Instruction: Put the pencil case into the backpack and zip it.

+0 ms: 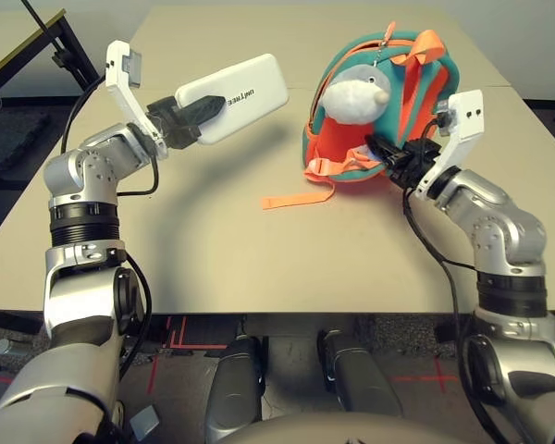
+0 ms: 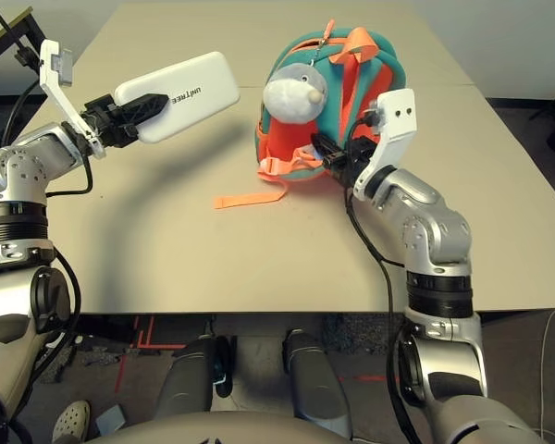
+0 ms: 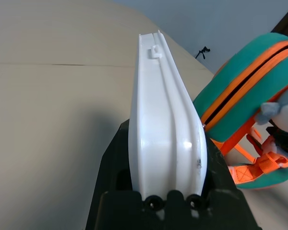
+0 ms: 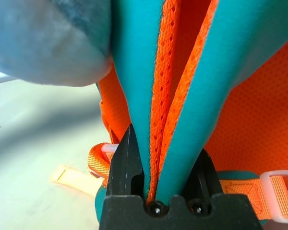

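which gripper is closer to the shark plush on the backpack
The right gripper, clamped on the backpack just beside the plush; the left gripper holds the pencil case off to its left.

the pencil case [image 1: 231, 97] on the left is plain white with small dark lettering. to its right, the backpack [image 1: 351, 148] is teal with bright orange panels, trim and straps [image 1: 296, 200]; one orange panel has a dotted mesh pattern. the plush toy [image 1: 355, 95] is grey and white, and the desk [image 1: 231, 250] is plain beige.
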Tool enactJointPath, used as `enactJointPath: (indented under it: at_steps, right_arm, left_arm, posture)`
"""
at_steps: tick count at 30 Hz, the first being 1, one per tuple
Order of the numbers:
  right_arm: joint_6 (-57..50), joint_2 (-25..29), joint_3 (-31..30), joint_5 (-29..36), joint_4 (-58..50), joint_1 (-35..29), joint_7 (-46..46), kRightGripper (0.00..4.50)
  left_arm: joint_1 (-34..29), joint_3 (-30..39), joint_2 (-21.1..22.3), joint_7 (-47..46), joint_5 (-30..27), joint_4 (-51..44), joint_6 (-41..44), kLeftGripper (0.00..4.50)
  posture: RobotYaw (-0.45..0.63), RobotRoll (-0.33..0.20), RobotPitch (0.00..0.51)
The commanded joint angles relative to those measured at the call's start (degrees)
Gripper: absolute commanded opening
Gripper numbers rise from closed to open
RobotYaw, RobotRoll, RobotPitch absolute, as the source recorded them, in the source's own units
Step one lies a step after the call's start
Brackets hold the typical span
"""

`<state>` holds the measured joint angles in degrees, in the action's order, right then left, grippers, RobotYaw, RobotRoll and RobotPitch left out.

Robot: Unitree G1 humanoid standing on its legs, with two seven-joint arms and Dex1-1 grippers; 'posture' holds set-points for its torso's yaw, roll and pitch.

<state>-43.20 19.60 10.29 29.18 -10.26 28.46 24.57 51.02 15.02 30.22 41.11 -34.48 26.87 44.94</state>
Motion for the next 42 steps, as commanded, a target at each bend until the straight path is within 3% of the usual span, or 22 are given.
enactJointPath:
  at_steps: [1, 11, 16, 24, 42]
  right_arm:
    - [-2.06, -0.09, 1.73, 3.15, -4.88, -1.30, -0.90, 0.52]
    - [-9.41, 2.20, 7.20, 10.07, -16.08, -7.38, -4.50, 0.52]
    - [-10.82, 1.09, 6.68, 12.00, -18.41, -10.18, -6.51, 0.52]
    - [-6.97, 0.98, 1.13, 5.93, -14.28, -12.36, -7.54, 0.52]
    - [-5.76, 2.10, -1.05, 2.43, -10.88, -12.39, -7.33, 0.52]
  left_arm:
    - [1.22, -0.01, 0.07, 1.17, 0.58, 0.88, -1.44, 1.19]
    - [1.39, -0.24, -0.29, 1.80, 1.11, 2.14, -2.39, 1.19]
    - [1.87, -0.38, -0.37, 2.03, 1.39, 2.83, -2.74, 1.19]
    - [4.47, -1.27, -0.28, 4.60, 0.65, 1.19, -2.64, 1.19]
    - [10.77, -3.03, 5.76, 18.22, -3.65, -7.74, 3.76, 1.19]
  posture:
    - [-0.18, 0.000, 0.112]
    - [-0.19, 0.000, 0.097]
    - [-0.19, 0.000, 0.093]
    - [-0.19, 0.000, 0.087]
    - [-0.18, 0.000, 0.106]
